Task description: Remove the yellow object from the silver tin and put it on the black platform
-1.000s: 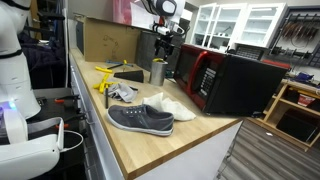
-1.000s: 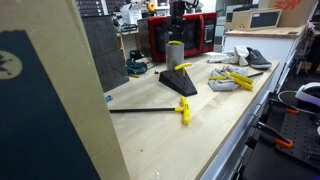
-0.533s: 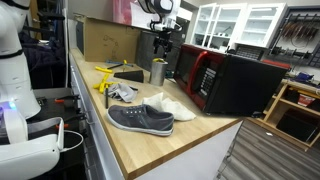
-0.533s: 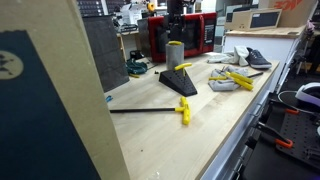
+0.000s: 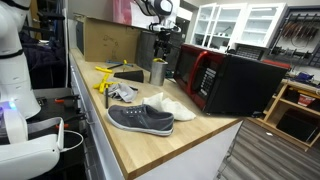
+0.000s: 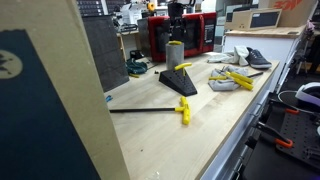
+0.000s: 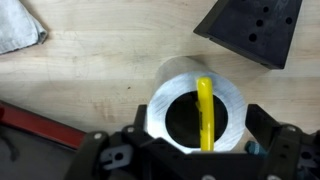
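Counter [image 5: 200,135]: long wooden top that carries every item below; your work spot is at its far end. Microwave [image 5: 235,85]: black and red, just right of the work spot in an exterior view. It is no part of the job, and you should not take it for the target. End effector [image 5: 165,46]: hangs straight above the tin with its fingers spread wide to either side of the rim in the wrist view, holding nothing. You appear to have lined it up so that a plain descent brings the fingers around the stick. Grey shoe [image 5: 140,120]: lies on the near part of the counter, well apart from the tin and out of your path. Black platform [image 6: 180,82]: low dark slab just beside the tin, on its left side in that exterior view, so the carry should be short. Silver tin [image 7: 170,90]: stands upright with its mouth open upward, so the way in is from above. Yellow object [image 7: 204,110]: slim stick inside the tin, lying right of centre in the wrist view, not yet gripped. Views: only the wrist view looks down the mouth and shows you the stick's off-centre lie. Both exterior views give the tin's plain side, and only the stick's yellow top can be made out above the rim there. They do show the end effector clear above the rim, a gap the wrist view cannot give you.
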Controlling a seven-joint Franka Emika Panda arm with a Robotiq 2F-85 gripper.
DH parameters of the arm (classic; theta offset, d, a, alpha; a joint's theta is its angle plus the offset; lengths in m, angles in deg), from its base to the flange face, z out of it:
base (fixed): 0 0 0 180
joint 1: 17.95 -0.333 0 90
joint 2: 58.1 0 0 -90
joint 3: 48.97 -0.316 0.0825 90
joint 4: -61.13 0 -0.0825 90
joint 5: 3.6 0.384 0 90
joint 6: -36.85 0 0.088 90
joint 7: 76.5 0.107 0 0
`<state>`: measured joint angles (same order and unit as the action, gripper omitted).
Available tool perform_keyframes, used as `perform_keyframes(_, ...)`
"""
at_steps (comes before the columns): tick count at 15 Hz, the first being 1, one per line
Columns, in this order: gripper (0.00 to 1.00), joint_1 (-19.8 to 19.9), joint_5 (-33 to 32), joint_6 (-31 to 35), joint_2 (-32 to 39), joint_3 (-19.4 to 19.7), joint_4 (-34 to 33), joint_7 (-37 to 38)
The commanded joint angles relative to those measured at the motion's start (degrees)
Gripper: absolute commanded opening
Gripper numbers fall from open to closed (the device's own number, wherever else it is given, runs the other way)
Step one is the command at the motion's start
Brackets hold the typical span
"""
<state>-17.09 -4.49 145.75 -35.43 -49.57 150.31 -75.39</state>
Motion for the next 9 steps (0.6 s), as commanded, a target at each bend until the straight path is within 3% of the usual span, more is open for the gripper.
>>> perform_keyframes(1,0.74,-0.9,-1.3,-1.4,0.7,1.1,-1.3,2.8)
perform_keyframes(9,0.12,-1.4,-1.6,-1.5,1.8,1.1,-1.9,3.2)
